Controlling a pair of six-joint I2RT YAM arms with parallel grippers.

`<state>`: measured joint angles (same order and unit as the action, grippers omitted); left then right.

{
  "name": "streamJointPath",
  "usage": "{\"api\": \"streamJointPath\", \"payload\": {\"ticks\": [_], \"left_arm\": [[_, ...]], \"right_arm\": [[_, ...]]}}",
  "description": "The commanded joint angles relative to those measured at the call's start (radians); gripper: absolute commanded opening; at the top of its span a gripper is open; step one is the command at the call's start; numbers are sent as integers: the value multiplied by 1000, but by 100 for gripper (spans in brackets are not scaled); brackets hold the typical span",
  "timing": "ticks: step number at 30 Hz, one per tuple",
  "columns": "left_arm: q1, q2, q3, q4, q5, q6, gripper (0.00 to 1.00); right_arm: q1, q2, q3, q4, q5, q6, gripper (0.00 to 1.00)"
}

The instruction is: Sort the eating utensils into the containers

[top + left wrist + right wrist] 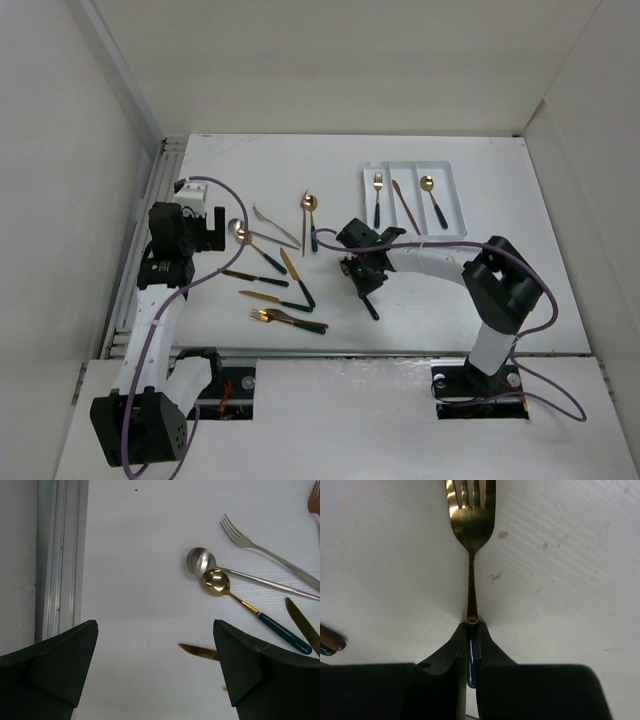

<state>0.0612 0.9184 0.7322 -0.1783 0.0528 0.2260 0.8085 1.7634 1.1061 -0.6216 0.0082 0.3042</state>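
Ok, our right jaws pinch a fork [470,525] by its handle, low on the desk [250,170]; left jaws spread, idle. Next we'd carry it to the tray [410,163], into the slot holding the other fork [378,188].

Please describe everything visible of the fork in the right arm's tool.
The fork has a gold head, its tine tips cut off by the wrist view's edge, and a thin gold neck. The handle is dark green. The right tool is shut on the handle just behind the neck, so the fork points straight away from it, low over the white table; whether it touches is unclear. From above, the handle's end sticks out past the tool.
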Motion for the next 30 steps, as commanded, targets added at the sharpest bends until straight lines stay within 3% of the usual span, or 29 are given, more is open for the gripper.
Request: {"api": "streamJointPath", "payload": {"ticks": [1,5,10,17,20,30], "left_arm": [[5,-29,3,8,21,-4,100],[5,-19,3,8,60,15,100],[5,33,56,-39,142,72,100],[5,149,182,-98,154,46,96],[5,172,205,-98,234,45,94],[5,327,214,-62,225,-215,88]], "right_arm": [[6,-1,84,-6,-4,-89,0],[-47,-32,251,-62,-13,-137,0],[-239,-16,476,-63,-33,-148,0],[-405,197,696,-29,26,-200,0],[-437,304,779,-29,10,-200,0],[-466,393,713,48,-42,-65,0]]}}
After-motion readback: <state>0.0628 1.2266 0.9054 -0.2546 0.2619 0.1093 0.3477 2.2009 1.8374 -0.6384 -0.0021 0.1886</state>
